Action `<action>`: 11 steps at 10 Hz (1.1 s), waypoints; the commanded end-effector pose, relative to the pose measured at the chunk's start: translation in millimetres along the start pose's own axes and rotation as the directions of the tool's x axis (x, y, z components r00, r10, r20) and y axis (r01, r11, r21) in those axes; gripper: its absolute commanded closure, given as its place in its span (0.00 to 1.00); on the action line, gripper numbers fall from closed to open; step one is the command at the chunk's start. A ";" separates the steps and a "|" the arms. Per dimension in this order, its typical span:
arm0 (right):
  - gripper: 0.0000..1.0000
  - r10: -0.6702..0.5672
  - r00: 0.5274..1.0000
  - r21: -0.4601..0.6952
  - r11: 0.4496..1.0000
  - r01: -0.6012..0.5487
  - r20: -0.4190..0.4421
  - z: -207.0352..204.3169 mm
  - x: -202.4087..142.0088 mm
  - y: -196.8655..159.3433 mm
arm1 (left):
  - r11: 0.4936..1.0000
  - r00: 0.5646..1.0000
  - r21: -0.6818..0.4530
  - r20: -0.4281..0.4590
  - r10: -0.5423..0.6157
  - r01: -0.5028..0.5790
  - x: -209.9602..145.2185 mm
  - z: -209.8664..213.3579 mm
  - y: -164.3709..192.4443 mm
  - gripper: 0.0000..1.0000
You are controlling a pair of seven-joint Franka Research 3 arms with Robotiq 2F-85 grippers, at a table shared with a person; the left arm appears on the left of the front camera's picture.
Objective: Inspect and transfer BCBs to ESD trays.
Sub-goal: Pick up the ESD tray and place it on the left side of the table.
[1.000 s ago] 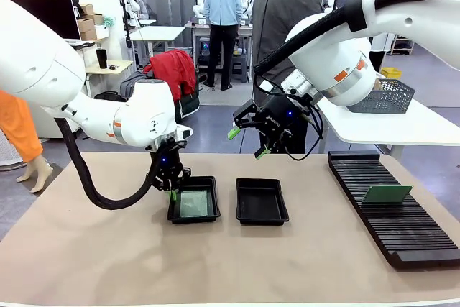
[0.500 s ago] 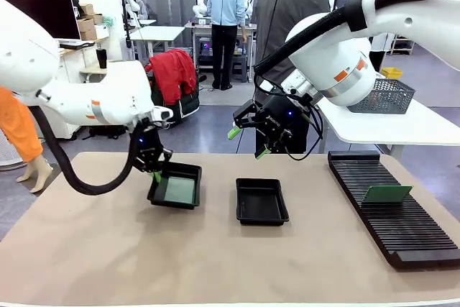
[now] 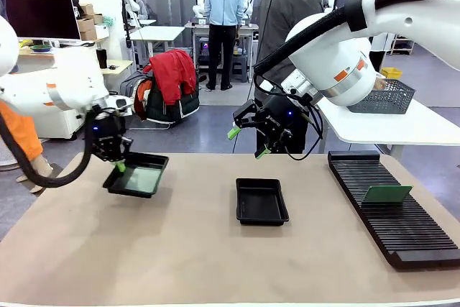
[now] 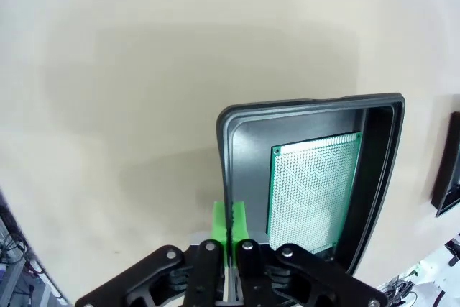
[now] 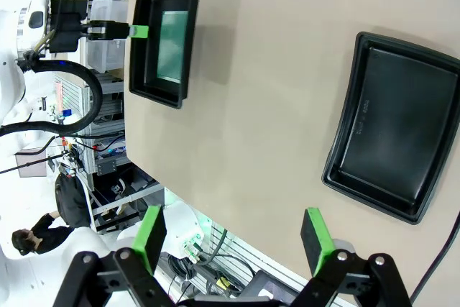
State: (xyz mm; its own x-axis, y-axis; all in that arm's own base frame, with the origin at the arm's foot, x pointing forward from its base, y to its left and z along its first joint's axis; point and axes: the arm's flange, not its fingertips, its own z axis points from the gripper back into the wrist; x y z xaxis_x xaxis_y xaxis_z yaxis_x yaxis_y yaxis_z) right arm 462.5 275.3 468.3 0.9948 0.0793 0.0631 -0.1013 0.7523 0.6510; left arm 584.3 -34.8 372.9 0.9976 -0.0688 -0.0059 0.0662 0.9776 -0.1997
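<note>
My left gripper point(image 3: 118, 165) is shut on the left rim of a black ESD tray point(image 3: 131, 184), holding it slightly tilted above the table's left side. A green BCB point(image 3: 145, 180) lies inside that tray. The left wrist view shows the green pads point(image 4: 220, 225) pinching the tray wall point(image 4: 224, 156), with the BCB point(image 4: 314, 185) on the floor beyond. A second ESD tray point(image 3: 262, 201) sits unfilled at mid-table. My right gripper point(image 3: 246, 143) hangs open above the table behind it; from its wrist I see the gripper point(image 5: 233, 239), the unfilled tray point(image 5: 395, 134) and the held tray point(image 5: 144, 48).
A long black slotted rack point(image 3: 402, 224) lies at the right with one green board point(image 3: 387, 193) propped in it. A grey mesh basket point(image 3: 392, 96) stands on the white side table. A person in a dark hoodie point(image 3: 287, 5) stands at the far edge.
My left gripper has carried the tray with the board in it from near the table's middle out to the left, lifting it. The right arm has stayed still.
</note>
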 end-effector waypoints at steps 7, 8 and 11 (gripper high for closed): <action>0.00 -0.009 1.000 -0.015 1.000 0.009 0.004 -1.6 3.1 1.1 | 0.998 1.000 -0.061 0.003 0.014 -0.014 -34.8 -2.1 140.6 0.97; 0.00 -0.009 1.000 -0.015 1.000 0.009 0.004 -1.6 3.1 1.1 | 0.998 1.000 -0.066 0.017 0.016 -0.015 -45.7 -5.0 143.3 0.97; 0.00 -0.009 1.000 -0.015 1.000 0.009 0.004 -1.6 3.1 1.1 | 0.994 0.997 -0.084 0.027 0.067 -0.064 -67.1 -20.2 160.6 0.97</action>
State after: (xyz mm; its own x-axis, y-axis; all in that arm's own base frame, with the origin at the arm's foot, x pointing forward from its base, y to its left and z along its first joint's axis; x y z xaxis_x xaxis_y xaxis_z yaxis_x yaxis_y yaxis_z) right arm 462.6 275.4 468.4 0.9948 0.0792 0.0634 -0.1014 0.7522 0.6511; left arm 539.6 118.5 323.0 0.9995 0.0000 -0.0308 -0.0077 0.9688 -0.2479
